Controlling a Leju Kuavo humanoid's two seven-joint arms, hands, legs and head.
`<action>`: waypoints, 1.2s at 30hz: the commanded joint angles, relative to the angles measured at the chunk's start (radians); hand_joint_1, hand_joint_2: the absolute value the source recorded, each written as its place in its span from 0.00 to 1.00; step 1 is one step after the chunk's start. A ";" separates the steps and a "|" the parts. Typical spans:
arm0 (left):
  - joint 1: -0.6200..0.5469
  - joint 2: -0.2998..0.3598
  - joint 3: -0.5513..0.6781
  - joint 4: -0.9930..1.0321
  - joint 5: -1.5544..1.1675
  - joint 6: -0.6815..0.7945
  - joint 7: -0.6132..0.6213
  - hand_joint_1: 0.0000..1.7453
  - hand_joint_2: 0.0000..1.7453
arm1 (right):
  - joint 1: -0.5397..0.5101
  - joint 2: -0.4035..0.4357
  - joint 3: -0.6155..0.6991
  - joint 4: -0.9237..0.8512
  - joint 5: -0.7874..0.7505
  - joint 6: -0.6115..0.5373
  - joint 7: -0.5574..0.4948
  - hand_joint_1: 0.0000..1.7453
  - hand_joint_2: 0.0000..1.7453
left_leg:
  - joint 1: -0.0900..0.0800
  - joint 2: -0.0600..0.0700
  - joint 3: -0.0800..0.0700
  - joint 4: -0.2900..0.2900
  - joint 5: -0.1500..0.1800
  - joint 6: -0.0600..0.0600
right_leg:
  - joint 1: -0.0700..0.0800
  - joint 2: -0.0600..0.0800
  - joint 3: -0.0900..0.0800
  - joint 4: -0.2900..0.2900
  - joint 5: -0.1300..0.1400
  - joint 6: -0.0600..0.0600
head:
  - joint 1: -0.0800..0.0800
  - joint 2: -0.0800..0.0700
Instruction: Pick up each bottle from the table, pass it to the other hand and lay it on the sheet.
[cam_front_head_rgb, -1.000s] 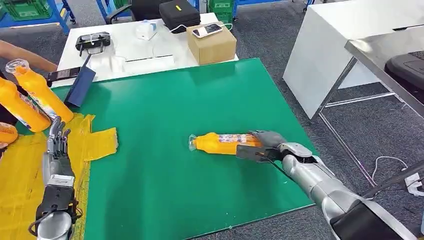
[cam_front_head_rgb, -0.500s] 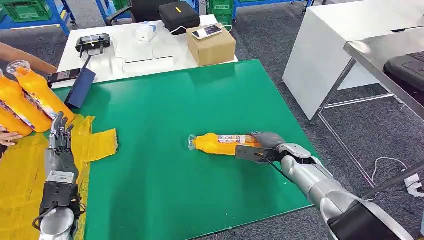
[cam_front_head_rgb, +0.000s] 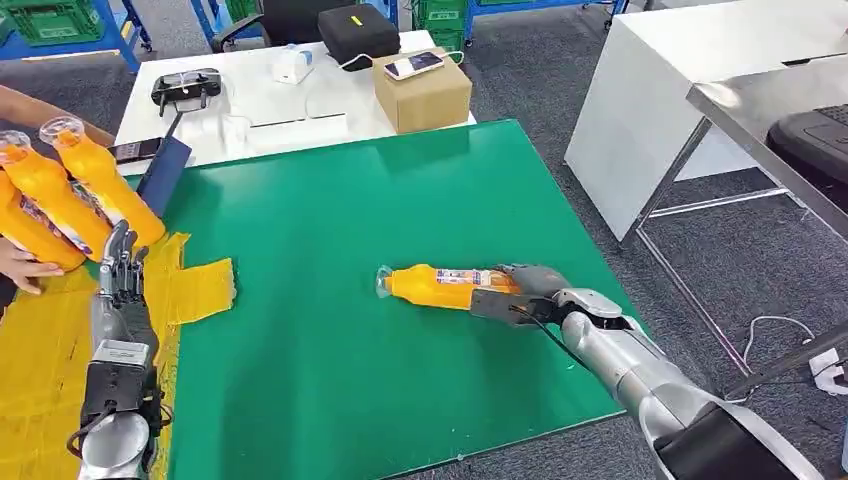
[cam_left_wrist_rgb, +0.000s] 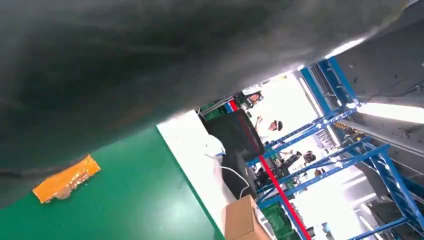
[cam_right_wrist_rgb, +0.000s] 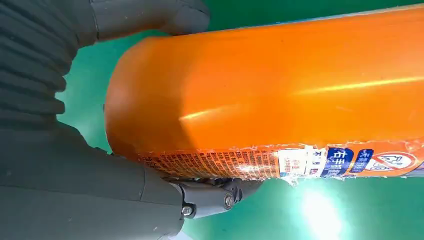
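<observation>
An orange bottle (cam_front_head_rgb: 438, 286) lies on its side on the green table (cam_front_head_rgb: 330, 230), cap end pointing left. My right hand (cam_front_head_rgb: 522, 291) grips its base end; in the right wrist view the thumb (cam_right_wrist_rgb: 150, 17) and fingers (cam_right_wrist_rgb: 210, 195) sit on opposite sides of the bottle (cam_right_wrist_rgb: 280, 85). My left hand (cam_front_head_rgb: 121, 268) is held over the yellow sheet (cam_front_head_rgb: 40, 340) at the table's left, fingers straight and holding nothing. Just beyond it a person's hand (cam_front_head_rgb: 28, 268) holds three more orange bottles (cam_front_head_rgb: 70, 195) above the sheet.
A flap of the yellow sheet (cam_front_head_rgb: 205, 285) reaches onto the green. A dark blue folder (cam_front_head_rgb: 160, 172) leans at the table's far left corner. Behind stands a white table (cam_front_head_rgb: 250, 95) with a cardboard box (cam_front_head_rgb: 422, 90). A steel table (cam_front_head_rgb: 770, 110) stands to the right.
The person's three bottles have shifted right and nearer my left hand, which has edged up slightly. My right hand stays on the lying bottle, barely moved.
</observation>
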 joint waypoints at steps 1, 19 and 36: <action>-0.021 -0.008 -0.011 0.036 0.005 -0.002 0.006 0.00 0.00 | 0.116 0.021 0.011 0.081 -0.003 0.022 0.002 1.00 1.00 | 0.001 -0.010 -0.013 0.000 0.006 -0.001 | 0.002 -0.001 -0.010 -0.002 0.005 -0.003 | 0.000 0.000; 0.024 -0.032 0.046 -0.029 0.217 -0.132 0.066 0.00 1.00 | 0.280 0.080 -0.321 -0.330 -0.260 0.014 -0.152 1.00 1.00 | 0.000 -0.004 -0.012 0.001 0.001 0.000 | 0.001 0.001 0.002 0.001 0.001 -0.001 | -0.001 0.000; 0.131 -0.012 0.033 0.036 0.709 -0.474 0.317 0.00 1.00 | 0.322 0.179 -0.369 -0.541 -0.318 -0.044 -0.217 1.00 1.00 | -0.002 -0.007 -0.031 0.001 0.003 0.001 | 0.000 0.001 -0.016 0.003 0.001 -0.001 | 0.000 0.000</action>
